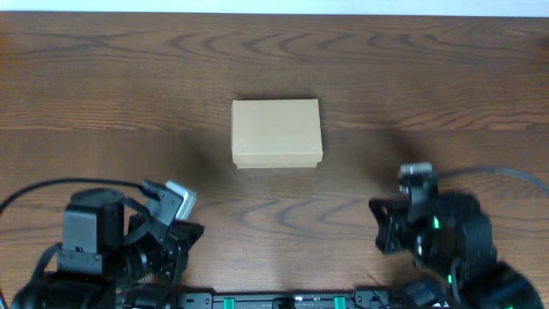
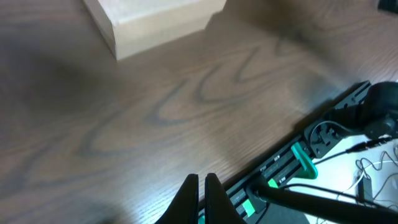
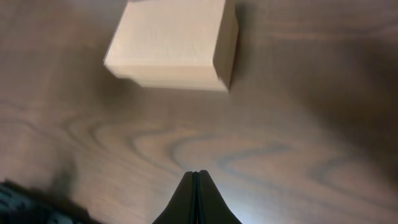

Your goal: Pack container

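The container (image 1: 276, 132) is a plain tan cardboard box with its lid closed, lying in the middle of the wooden table. It also shows at the top of the left wrist view (image 2: 155, 22) and of the right wrist view (image 3: 174, 42). My left gripper (image 1: 182, 199) is at the front left, well short of the box; its fingers (image 2: 200, 180) are shut on nothing. My right gripper (image 1: 415, 176) is at the front right, also apart from the box; its fingers (image 3: 195, 174) are shut and empty. No pens show in any view.
A black rail with green clips (image 2: 298, 158) runs along the table's front edge, with cables (image 2: 373, 168) beyond it. A black cable (image 1: 497, 174) loops by the right arm. The table's far edge (image 1: 274, 12) meets a white surface.
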Robot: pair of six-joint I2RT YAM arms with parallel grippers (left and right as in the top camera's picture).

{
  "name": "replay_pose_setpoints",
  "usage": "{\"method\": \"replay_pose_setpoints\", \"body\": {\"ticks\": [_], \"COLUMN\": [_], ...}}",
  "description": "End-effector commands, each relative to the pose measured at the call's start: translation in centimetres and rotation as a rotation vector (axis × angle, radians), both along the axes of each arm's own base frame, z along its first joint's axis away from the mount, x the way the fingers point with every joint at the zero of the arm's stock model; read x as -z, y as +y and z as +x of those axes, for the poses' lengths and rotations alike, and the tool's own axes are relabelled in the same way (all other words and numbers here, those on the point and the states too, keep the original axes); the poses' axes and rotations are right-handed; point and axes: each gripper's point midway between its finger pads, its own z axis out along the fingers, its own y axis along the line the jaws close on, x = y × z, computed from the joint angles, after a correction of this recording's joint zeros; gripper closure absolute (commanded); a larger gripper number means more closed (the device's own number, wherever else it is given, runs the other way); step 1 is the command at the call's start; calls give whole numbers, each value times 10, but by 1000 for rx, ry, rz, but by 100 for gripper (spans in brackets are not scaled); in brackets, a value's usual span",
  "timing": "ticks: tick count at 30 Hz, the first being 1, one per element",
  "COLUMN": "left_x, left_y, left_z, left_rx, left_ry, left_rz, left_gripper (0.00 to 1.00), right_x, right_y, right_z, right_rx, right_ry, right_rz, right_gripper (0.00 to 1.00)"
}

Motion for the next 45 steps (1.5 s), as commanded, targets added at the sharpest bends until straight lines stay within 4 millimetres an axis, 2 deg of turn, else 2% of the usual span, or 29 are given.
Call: {"method": "replay_pose_setpoints", "body": {"ticks": [1, 3, 6, 7, 8, 9, 15, 23, 32, 35, 38, 42, 45], "left_x": [23, 34, 40, 41, 41, 41, 42, 42, 41, 47, 39, 14, 15], "left_y": [-1, -1, -3, -3, -2, -2, -2, -2, -3, 18, 19, 22, 32], "left_z": [-12, -16, -18, -18, -18, -18, -20, -20, -23, -18, -16, 16, 34], "left_rx": [-20, -39, -47, -54, -64, -72, -99, -99, -81, -121, -146, -155, -191], "left_ry": [65, 96, 132, 139, 145, 151, 182, 182, 168, 74, 3, -305, -464], "left_rz": [-29, -36, -53, -57, -59, -63, -72, -72, -73, 55, 30, 23, 69], "left_gripper": [94, 94, 94, 85, 57, 5, 5, 5, 5, 5, 5, 5, 5], "right_x": [25, 28, 19, 16, 13, 12, 19, 39, 39, 39, 39, 39, 39], "right_y": [-3, -1, 3, 6, 8, 10, 11, 6, 6, 6, 6, 6, 6], "right_z": [-25, -39, -53, -57, -61, -63, -72, -90, -90, -90, -90, -90, -90], "right_rx": [-6, -40, -89, -111, -129, -143, -160, -169, -169, -169, -169, -169, -169], "right_ry": [22, 5, -40, -52, -57, -58, -15, 99, 101, 101, 101, 100, 101], "right_rz": [45, 84, 147, 170, 187, 198, 199, 172, 172, 172, 172, 172, 172], "right_gripper": [98, 98, 98, 85, 54, 1, 1, 1, 1, 1, 1, 1, 1]}}
